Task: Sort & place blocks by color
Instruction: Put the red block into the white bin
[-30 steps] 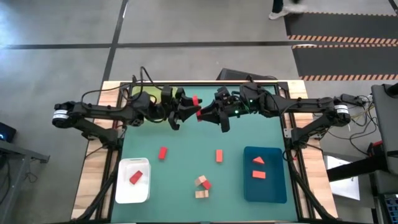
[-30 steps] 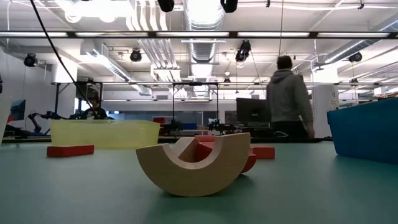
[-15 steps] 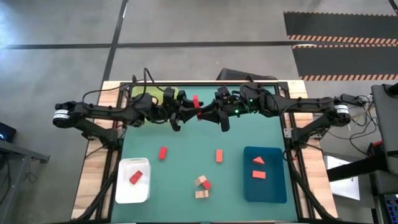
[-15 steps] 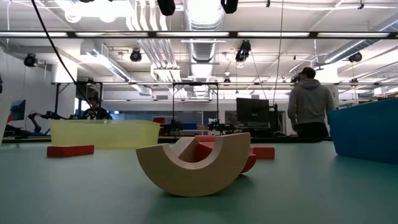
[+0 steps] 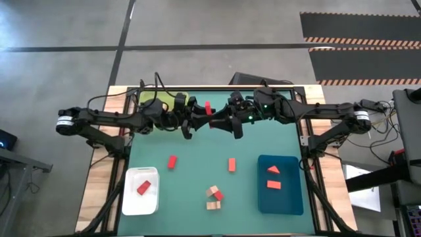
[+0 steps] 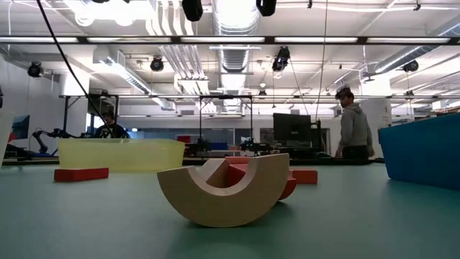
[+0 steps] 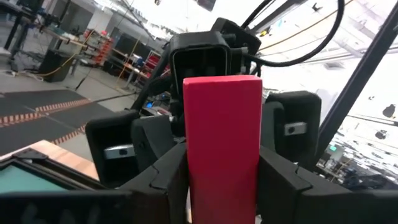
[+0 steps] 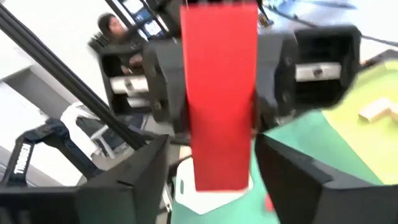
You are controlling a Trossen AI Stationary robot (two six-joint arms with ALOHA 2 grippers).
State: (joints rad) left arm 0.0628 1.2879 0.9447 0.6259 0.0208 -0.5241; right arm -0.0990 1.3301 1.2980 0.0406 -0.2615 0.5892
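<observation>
A red bar block hangs high over the table's far middle, where both arms meet tip to tip. My left gripper comes from the left and is shut on the red block. My right gripper comes from the right and is open. Its fingers stand on either side of the same block, with a gap on each side. Loose blocks lie on the green mat: a red one, an orange one and a small cluster. My left gripper pinches the red block's two long sides between its two fingers, at one end of the bar. The fingers come about level from the table's left and lie across the block. The block is lifted clear of the table, its free end sticking out past the fingers.
A yellow-green tray stands at the far left. A white tray with a red block is near left, and a blue tray with two orange blocks near right. A tan arch lies close to the low camera. A person stands in the room behind.
Both arms have stayed over the table's far middle with the red block between them. The person in the room behind has walked toward the right.
</observation>
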